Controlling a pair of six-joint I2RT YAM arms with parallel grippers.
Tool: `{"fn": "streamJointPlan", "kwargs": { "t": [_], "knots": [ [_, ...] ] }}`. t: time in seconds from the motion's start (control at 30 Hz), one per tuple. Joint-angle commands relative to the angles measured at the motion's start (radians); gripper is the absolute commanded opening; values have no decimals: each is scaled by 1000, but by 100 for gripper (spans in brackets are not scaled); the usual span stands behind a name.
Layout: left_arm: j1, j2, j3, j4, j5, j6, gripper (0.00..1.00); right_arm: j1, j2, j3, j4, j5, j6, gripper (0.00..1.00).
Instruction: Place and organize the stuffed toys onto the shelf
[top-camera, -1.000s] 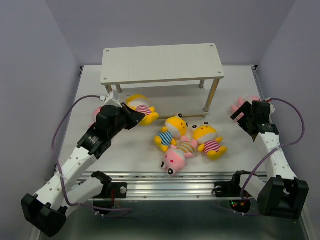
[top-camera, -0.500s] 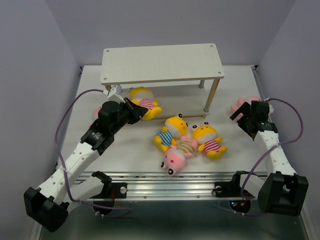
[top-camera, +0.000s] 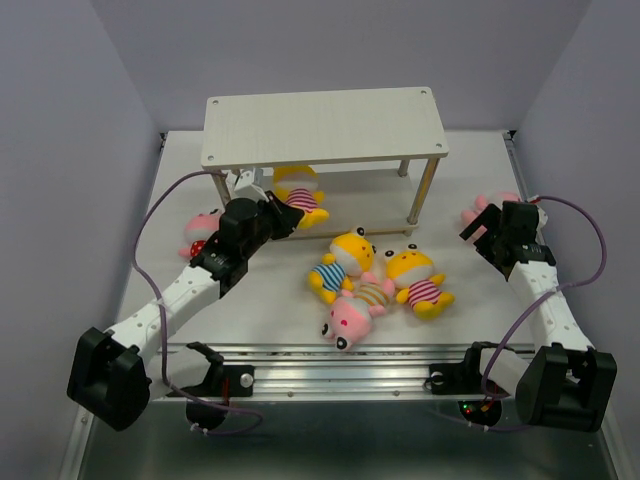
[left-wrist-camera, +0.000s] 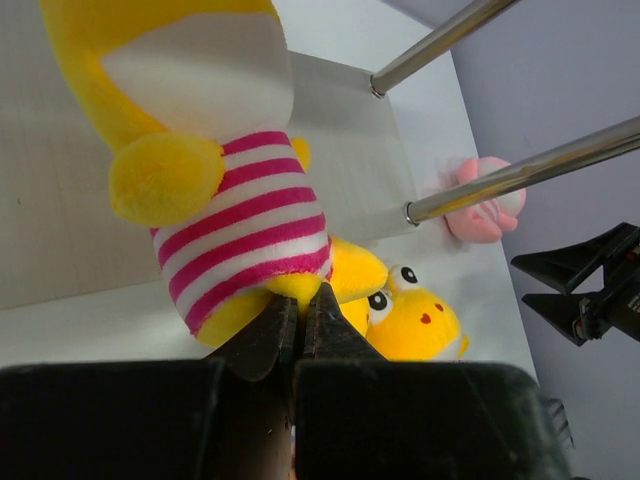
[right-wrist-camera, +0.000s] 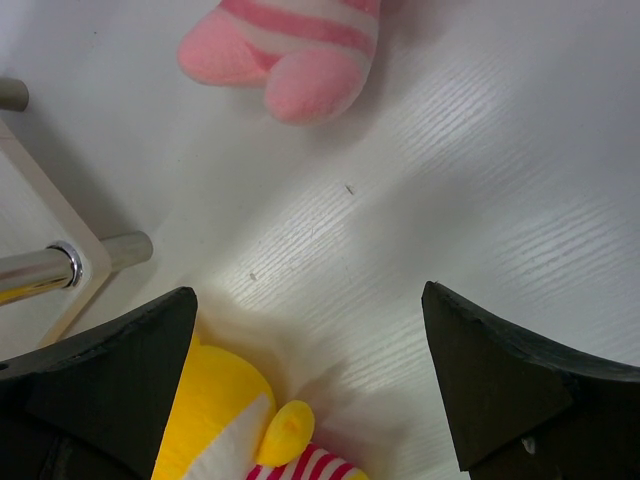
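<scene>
Nearest the front edge of the worktop (top-camera: 260, 325), about midway along it, a front pink toy (top-camera: 345, 320) lies with its head toward that edge. It is pressed between two yellow toys just behind it: a blue-shirted yellow toy (top-camera: 338, 262) and a pink-shirted yellow toy (top-camera: 415, 278). Farther back, close to the left edge, a dotted pink toy (top-camera: 203, 232) lies partly hidden by the left arm. Near the right edge the right pincer (top-camera: 478, 228) hovers released, its jaws spread wide over bare worktop, and a striped pink toy (top-camera: 484, 207) lies just beyond it. The left pincer (left-wrist-camera: 302, 310) is clenched on the bottom of a carried yellow toy (left-wrist-camera: 240, 230) in a pink-striped shirt. It reaches in at the left end of the shelf (top-camera: 325, 125), so the toy's head sits under the top board and over the lower one — whether it rests on that board cannot be told. The shelf stands across the middle of the worktop's far half.
</scene>
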Motion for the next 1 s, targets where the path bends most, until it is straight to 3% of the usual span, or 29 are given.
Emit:
{"fn": "streamJointPlan", "kwargs": {
  "t": [0.0,0.33,0.97],
  "knots": [
    [10,54,-7,148,-24,53,0,1,-16,5,49,11,-17,100],
    [73,183,-15,157,-3,63,0,1,-20,4,49,14,-22,100],
    [172,229,-43,93,40,56,1,1,-26,-2,49,8,-23,100]
  ]
}}
